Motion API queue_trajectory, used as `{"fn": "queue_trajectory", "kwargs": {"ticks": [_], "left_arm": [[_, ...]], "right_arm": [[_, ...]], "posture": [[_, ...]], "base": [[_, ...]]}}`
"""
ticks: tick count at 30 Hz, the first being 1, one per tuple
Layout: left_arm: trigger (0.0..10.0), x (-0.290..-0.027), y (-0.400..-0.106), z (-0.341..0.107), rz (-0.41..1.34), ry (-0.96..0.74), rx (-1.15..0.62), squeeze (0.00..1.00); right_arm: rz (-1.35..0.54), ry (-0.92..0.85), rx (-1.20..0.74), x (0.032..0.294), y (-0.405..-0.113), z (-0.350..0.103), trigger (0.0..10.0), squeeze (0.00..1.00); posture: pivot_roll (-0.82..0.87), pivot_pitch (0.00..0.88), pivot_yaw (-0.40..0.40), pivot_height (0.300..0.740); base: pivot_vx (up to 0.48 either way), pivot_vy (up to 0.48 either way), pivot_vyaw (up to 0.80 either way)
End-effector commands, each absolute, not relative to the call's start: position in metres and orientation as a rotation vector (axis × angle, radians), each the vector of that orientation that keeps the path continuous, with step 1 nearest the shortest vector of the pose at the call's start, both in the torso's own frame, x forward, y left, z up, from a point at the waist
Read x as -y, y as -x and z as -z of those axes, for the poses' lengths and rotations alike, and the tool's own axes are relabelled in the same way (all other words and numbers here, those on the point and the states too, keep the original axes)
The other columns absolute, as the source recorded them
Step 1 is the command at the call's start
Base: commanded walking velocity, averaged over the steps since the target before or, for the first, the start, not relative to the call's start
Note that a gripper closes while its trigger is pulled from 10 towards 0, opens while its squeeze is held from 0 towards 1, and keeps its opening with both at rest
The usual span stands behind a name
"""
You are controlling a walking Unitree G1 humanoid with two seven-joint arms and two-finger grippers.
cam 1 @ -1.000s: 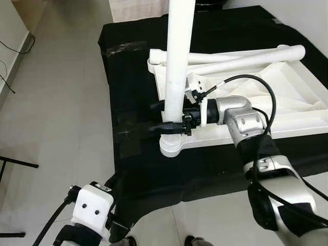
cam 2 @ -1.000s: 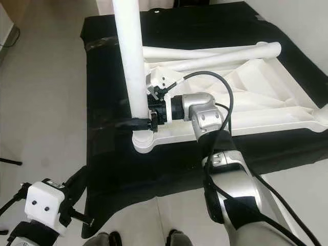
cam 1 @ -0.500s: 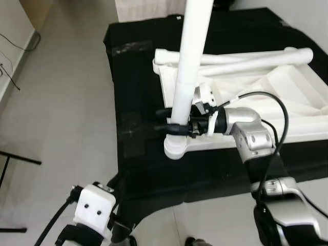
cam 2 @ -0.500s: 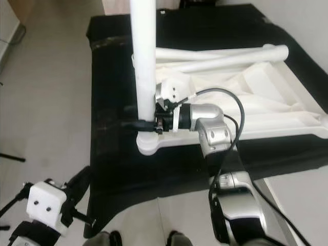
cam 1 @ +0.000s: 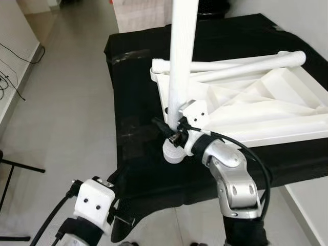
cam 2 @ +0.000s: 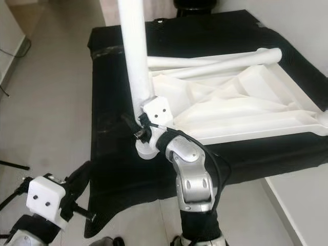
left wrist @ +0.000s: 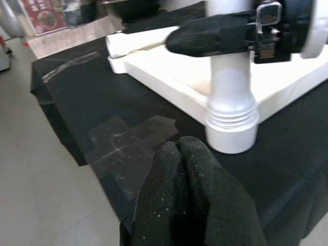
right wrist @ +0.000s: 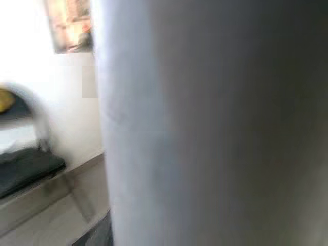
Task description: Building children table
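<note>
We see a black cloth (cam 1: 138, 107) spread over the low platform, its near edge hanging down to the pale grey tiled floor (cam 1: 66, 118). Strips of clear glossy tape (cam 1: 134, 137) lie on the cloth. Thin black cables (cam 1: 11, 77) trail along the floor beside the white wall (cam 1: 15, 31).

It looks like a room in a home or small workspace: a pale tiled floor (cam 1: 66, 102), loose cables (cam 1: 13, 77) along the white wall (cam 1: 13, 31), and a low table (cam 1: 133, 72) draped in black cloth, bearing white plastic furniture parts (cam 1: 256, 102).
</note>
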State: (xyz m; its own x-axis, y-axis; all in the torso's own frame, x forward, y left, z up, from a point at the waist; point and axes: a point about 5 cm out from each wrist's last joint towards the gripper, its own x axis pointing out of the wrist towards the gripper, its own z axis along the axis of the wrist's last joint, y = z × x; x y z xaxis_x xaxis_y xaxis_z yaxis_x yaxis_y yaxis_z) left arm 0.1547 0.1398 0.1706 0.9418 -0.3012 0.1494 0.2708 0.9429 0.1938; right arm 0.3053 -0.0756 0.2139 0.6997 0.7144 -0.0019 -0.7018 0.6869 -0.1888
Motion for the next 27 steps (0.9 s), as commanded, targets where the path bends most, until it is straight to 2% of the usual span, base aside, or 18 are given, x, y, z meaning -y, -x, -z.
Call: {"fn": "queue_trajectory", "kwargs": {"ticks": [1, 2, 3, 4, 5, 6, 7, 8, 9, 15, 16, 21, 22, 27], "left_arm": [[8.9, -0.144, -0.154, -0.164, 0.277, -0.191, 0.144, 0.0], [8.9, -0.144, -0.154, -0.164, 0.273, -0.191, 0.146, 0.0], [0.0, -0.143, -0.154, -0.165, 0.276, -0.188, 0.148, 0.0], [0.0, -0.143, -0.154, -0.165, 0.276, -0.188, 0.148, 0.0], [0.0, -0.143, -0.154, -0.165, 0.283, -0.183, 0.148, 0.0], [0.0, -0.142, -0.154, -0.165, 0.289, -0.179, 0.148, 0.0], [0.0, -0.141, -0.154, -0.165, 0.294, -0.173, 0.147, 0.0], [0.0, -0.14, -0.154, -0.165, 0.297, -0.17, 0.146, 0.0], [10.0, -0.14, -0.154, -0.165, 0.304, -0.162, 0.141, 0.0], [10.0, -0.136, -0.153, -0.164, 0.334, -0.13, 0.131, 0.0], [10.0, -0.135, -0.153, -0.164, 0.352, -0.115, 0.129, 0.0], [10.0, -0.132, -0.152, -0.164, 0.372, -0.1, 0.127, 0.0], [10.0, -0.128, -0.151, -0.164, 0.43, -0.068, 0.121, 0.0], [10.0, -0.124, -0.149, -0.165, 0.487, -0.044, 0.121, 0.0]], "right_arm": [[-0.807, 0.23, -0.02, 0.079, -0.31, -0.204, 10.0, 0.0], [-0.826, 0.249, -0.018, 0.079, -0.31, -0.208, 10.0, 0.0], [-0.862, 0.248, 0.004, 0.081, -0.317, -0.215, 10.0, 0.0], [-0.862, 0.248, 0.004, 0.081, -0.317, -0.215, 10.0, 0.0], [-0.951, 0.222, 0.034, 0.082, -0.319, -0.224, 10.0, 0.55], [-1.018, 0.204, 0.058, 0.083, -0.32, -0.231, 10.0, 0.55], [-1.075, 0.182, 0.062, 0.085, -0.321, -0.236, 10.0, 1.0], [-1.1, 0.169, 0.058, 0.086, -0.321, -0.238, 10.0, 1.0], [-1.171, 0.17, 0.068, 0.089, -0.324, -0.243, 10.0, 1.0], [-1.359, 0.234, 0.09, 0.1, -0.331, -0.254, 10.0, 1.0], [-1.422, 0.245, 0.075, 0.104, -0.333, -0.255, 10.0, 0.0], [-1.494, 0.248, 0.057, 0.109, -0.337, -0.256, 10.0, 0.0], [-1.482, 0.226, 0.043, 0.112, -0.347, -0.253, 10.0, 0.0], [-1.522, 0.202, -0.006, 0.115, -0.353, -0.243, 10.0, 0.0]], "posture": [[0.07, 0.197, 0.006, 0.74], [0.07, 0.197, 0.006, 0.74], [0.08, 0.194, 0.0, 0.74], [0.08, 0.194, 0.0, 0.74], [0.08, 0.194, 0.0, 0.74], [0.08, 0.194, 0.0, 0.74], [0.08, 0.197, -0.004, 0.74], [0.08, 0.197, -0.004, 0.74], [0.09, 0.2, -0.006, 0.74], [0.09, 0.206, -0.014, 0.74], [0.1, 0.212, -0.017, 0.74], [0.1, 0.213, -0.021, 0.74], [0.1, 0.218, -0.032, 0.74], [0.1, 0.22, -0.032, 0.74]], "base": [[0.0, 0.0, 0.0], [0.0, 0.0, 0.0], [0.0, 0.0, 0.0], [0.0, 0.0, 0.0], [0.0, 0.0, 0.0], [0.0, 0.0, 0.0], [0.0, 0.0, 0.0], [0.0, 0.0, 0.0], [0.0, 0.0, 0.0], [0.0, 0.0, 0.0], [0.0, 0.0, 0.0], [0.0, 0.0, 0.0], [0.0, 0.0, 0.0], [0.0, 0.0, 0.0]]}}
